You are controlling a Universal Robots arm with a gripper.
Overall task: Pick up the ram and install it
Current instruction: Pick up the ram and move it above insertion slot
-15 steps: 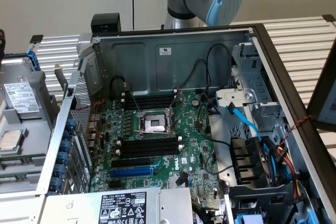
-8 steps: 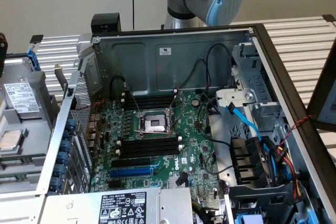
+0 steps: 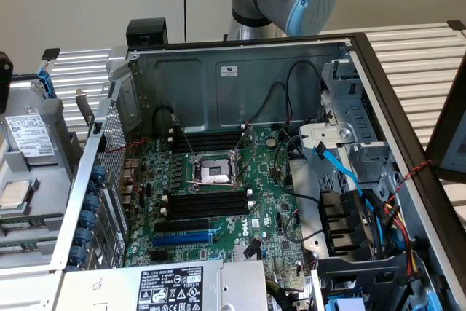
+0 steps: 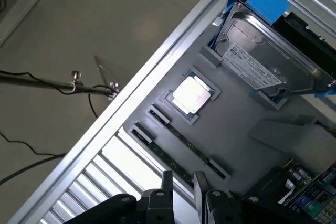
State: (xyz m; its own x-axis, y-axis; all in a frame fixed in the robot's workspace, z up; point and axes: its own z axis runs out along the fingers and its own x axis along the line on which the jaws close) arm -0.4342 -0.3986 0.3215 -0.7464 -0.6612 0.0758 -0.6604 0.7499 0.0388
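While the tool (image 4: 182, 182) hovers released, the thin green ram (image 4: 177, 148) stands on edge.

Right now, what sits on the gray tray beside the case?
On the gray tray: a hard drive, a processor chip and the ram, each in its own holder. Anything beneath the drive is covered.

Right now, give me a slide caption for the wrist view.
Hand poised near the ram in its gray tray, beside a processor and hard drive.
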